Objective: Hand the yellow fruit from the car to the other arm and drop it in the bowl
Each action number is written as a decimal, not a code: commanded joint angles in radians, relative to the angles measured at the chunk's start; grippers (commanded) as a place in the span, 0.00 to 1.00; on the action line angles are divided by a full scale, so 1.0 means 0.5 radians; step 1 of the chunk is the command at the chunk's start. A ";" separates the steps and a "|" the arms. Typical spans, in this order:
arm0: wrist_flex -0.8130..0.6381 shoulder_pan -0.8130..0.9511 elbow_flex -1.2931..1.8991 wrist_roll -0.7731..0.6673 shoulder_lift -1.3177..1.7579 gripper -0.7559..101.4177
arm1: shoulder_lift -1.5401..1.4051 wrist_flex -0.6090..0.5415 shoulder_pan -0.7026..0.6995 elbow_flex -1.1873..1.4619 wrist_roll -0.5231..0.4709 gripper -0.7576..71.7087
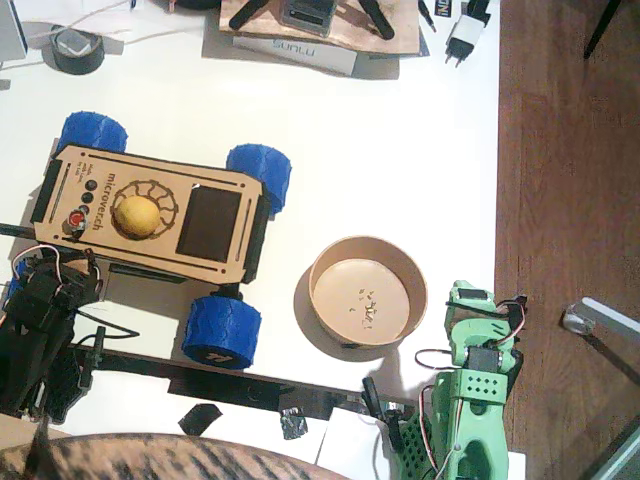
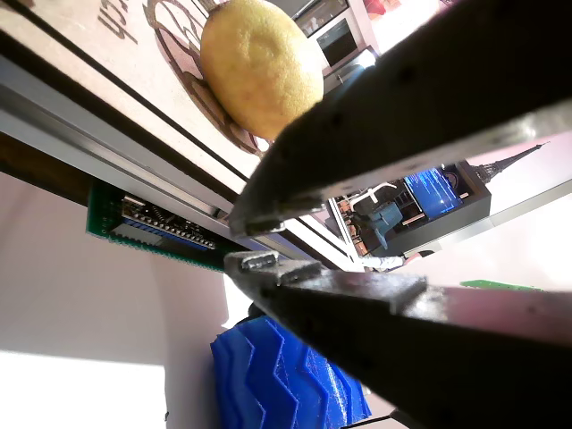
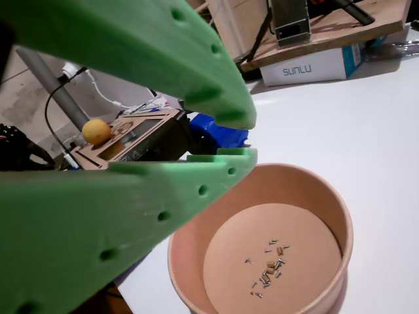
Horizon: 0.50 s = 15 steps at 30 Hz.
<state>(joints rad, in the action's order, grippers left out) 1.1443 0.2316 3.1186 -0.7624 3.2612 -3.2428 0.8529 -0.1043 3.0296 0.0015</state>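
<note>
**Sitting at start: fruit on the car, both arms parked**

Seeing the yellow fruit (image 1: 138,216) sitting on the car (image 1: 215,225), right on the engraved round pattern (image 1: 170,203) of the deck, beside the black panel (image 1: 209,226). My guess: that ring is working as a seat, so the fruit isn't rolling off flat plywood.

I'm reading the black left arm (image 1: 35,330) as the picker: it's sitting at the car's near end, below the red button (image 1: 75,220), and a wrist view is looking up past its left pincer (image 2: 255,243) at the fruit from under the deck edge. Tips are nearly touching, nothing between them, so effectively clenched and empty. It'll need opening before any approach.

The other arm (image 1: 470,400), the green one, is sitting just beside the bowl (image 1: 330,258), sensible for the receiving side. Right pincer (image 3: 232,134) is hanging over the bowl rim with a narrow gap between the jaws, holding nothing. Bowl is carrying only a few small screws and brass inserts.

Hard to read:
- both pincers in the fixed view – left is lost in black clutter, right is cut off at the bottom edge
- a blurred striped shape along the bottom edge, can't identify it
- the car's rear-left wheel is blocked by the left arm
</note>
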 commanded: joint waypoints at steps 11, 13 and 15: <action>-0.009 0.000 0.080 -0.003 -0.006 0.01 | -0.012 -0.015 0.006 -0.009 0.015 0.04; -0.009 0.000 0.080 -0.003 -0.006 0.01 | -0.012 -0.015 0.000 -0.009 0.015 0.08; -0.012 0.000 0.080 -0.003 -0.012 0.01 | -0.012 -0.012 -0.003 -0.009 0.015 0.10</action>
<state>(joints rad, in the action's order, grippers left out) 1.1443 0.2316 3.1186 -0.7624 3.2612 -3.2428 0.8529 -0.1043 3.0296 0.0015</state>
